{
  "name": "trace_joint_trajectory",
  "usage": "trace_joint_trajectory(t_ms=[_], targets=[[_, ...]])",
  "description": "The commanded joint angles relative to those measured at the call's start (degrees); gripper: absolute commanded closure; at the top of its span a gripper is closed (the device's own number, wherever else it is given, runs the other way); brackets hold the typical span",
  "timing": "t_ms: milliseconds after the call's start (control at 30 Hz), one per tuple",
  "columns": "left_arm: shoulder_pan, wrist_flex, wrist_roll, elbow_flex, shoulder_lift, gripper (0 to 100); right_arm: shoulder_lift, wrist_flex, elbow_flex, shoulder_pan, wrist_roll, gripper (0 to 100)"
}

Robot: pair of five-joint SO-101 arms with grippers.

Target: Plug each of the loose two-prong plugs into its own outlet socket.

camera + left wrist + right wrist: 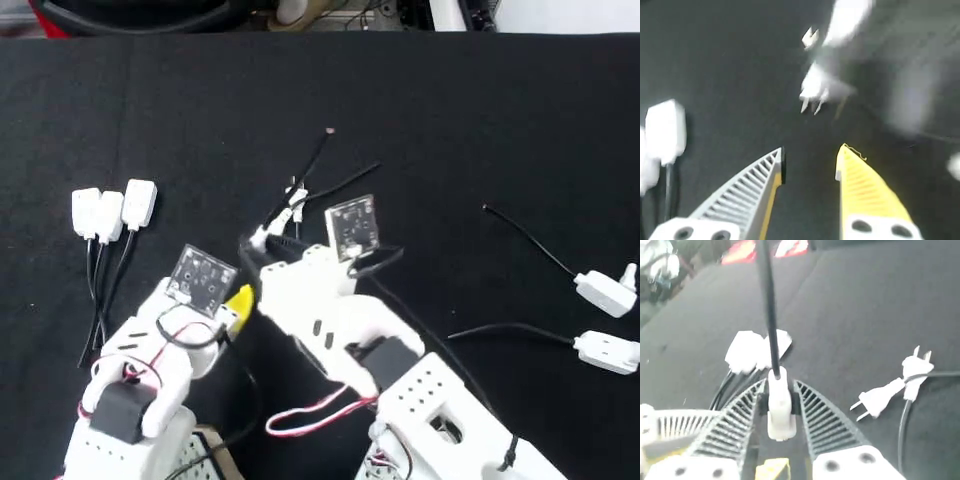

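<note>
So far one plug looks seated, in the upper right socket; another is pinched in the right gripper (pixel 779 385), its cord running up out of the jaws, with the three left sockets (pixel 108 212) near ahead. Two more plugs (pixel 877 401) lie loose on the table (pixel 450 100) beside it, so the rest of the plugging is left. The left gripper (pixel 810 160) hovers spread and empty.

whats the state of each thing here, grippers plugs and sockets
left gripper: open, empty
right gripper: shut on held plug
held plug: clamped, not in a socket
loose plugs: lying on the table, unplugged
left sockets: three side by side, no plugs in
right sockets: two lying apart
</note>
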Motion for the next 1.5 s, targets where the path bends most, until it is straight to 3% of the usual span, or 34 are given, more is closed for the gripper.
trace_joint_trajectory(t_ms=[0, 200, 367, 733, 1300, 1467], targets=[[3.38, 4.48, 0.88, -8.4, -0.26, 81, -3.3, 3.69, 0.75, -1.67, -0.7, 98.7], [3.56, 6.15, 1.05, -9.45, -0.35, 81, -10.86, 5.36, 3.12, -2.02, -0.7, 98.7], [3.03, 1.76, 1.14, -6.11, -0.35, 81, -16.31, 16.09, 1.1, -6.68, -0.79, 98.7], [-2.77, -1.58, 1.05, -4.0, -0.35, 81, -18.33, 28.31, -4.35, -6.95, -0.7, 98.7], [-4.09, -3.43, 2.9, -3.74, -0.35, 81, -18.15, 31.56, -5.05, -11.16, 1.41, 98.7], [-7.87, -4.22, 3.08, -3.74, -0.35, 81, -18.15, 31.65, -5.05, -11.16, 1.41, 98.7]])
